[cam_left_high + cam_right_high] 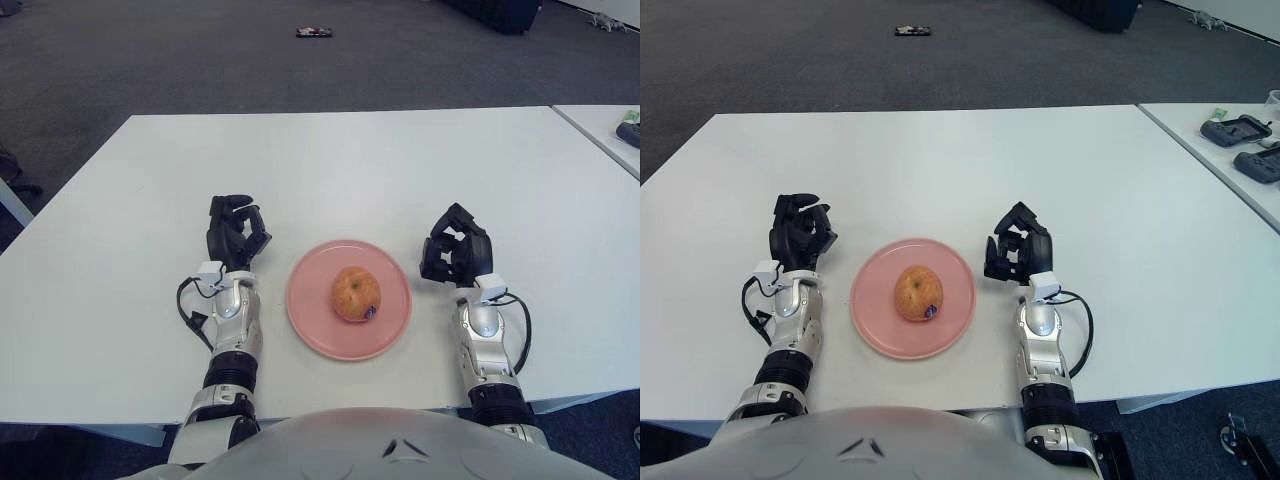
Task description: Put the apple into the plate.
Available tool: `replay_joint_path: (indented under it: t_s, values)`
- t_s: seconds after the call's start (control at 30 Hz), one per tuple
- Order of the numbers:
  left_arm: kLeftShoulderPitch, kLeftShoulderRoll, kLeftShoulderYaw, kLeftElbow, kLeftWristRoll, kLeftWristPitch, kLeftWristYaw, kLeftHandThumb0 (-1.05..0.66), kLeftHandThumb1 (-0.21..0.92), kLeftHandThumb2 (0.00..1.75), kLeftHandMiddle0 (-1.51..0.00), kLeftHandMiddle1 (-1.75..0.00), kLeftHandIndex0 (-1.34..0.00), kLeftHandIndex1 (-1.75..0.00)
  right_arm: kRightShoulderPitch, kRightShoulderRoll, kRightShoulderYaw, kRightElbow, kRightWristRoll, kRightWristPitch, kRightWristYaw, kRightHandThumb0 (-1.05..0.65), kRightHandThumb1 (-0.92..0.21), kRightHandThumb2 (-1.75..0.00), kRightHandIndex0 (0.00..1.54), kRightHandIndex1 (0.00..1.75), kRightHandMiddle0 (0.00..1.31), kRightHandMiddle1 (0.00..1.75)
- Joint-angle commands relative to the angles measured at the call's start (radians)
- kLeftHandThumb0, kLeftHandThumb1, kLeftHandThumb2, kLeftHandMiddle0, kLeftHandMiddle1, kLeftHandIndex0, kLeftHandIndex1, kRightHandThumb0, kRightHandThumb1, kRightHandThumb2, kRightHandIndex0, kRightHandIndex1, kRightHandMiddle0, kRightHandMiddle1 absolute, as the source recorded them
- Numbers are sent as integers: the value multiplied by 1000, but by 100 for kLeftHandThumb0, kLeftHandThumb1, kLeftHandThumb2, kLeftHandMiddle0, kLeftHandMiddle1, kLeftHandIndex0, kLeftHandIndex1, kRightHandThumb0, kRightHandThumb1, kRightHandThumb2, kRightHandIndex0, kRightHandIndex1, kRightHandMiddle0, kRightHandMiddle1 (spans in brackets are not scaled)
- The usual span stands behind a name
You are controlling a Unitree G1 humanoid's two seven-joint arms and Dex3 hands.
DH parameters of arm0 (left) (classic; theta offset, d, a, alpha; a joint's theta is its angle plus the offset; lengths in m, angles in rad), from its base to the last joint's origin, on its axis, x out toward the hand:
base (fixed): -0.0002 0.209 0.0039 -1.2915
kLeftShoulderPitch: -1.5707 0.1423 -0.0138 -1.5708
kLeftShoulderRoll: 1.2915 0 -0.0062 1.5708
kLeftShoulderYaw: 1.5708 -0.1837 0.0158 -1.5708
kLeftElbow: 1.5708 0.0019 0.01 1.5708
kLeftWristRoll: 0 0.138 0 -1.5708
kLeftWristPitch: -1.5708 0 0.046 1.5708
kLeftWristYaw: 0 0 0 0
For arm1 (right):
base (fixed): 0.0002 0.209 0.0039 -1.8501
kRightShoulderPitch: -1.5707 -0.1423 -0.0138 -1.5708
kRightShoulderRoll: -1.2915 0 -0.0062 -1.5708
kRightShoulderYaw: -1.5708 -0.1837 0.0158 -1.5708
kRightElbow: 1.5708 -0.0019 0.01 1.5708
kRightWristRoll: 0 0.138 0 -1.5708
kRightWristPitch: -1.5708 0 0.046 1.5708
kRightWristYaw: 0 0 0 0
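Note:
A yellow-orange apple (356, 294) with a small dark sticker sits in the middle of the pink plate (310, 310) on the white table. My left hand (236, 234) is to the left of the plate, fingers curled loosely and holding nothing. My right hand (455, 246) shows to the right of the plate, fingers curled, also holding nothing. Neither hand touches the plate or the apple.
The white table (340, 160) stretches far behind the plate. A second table (1230, 150) at the right carries dark handheld devices (1236, 129). A small dark object (313, 32) lies on the carpet beyond.

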Motion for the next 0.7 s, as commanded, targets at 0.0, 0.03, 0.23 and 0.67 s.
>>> replay_joint_path:
  t_s: [0.0,0.03,0.23,0.67]
  values:
    - [21,12,-6,24,26,18,-9,-42,52,107,-73,-175,-45,-175,-6,7,-1,14,17,0,0,-53,-20,-147,134,175,71,175]
    - [29,17,-8,32,35,28,-8,-42,51,108,-75,-175,-46,-175,-4,7,-1,14,15,7,-2,-53,-20,-147,133,175,71,175]
    - [45,38,-21,64,63,53,-32,-42,49,111,-78,-175,-47,-175,0,15,2,18,1,19,-14,-54,-18,-149,134,175,73,175]
    - [88,60,-57,47,88,79,-109,-44,45,116,-87,-175,-50,-175,-6,16,3,43,-4,28,-18,-55,-15,-153,136,175,75,175]
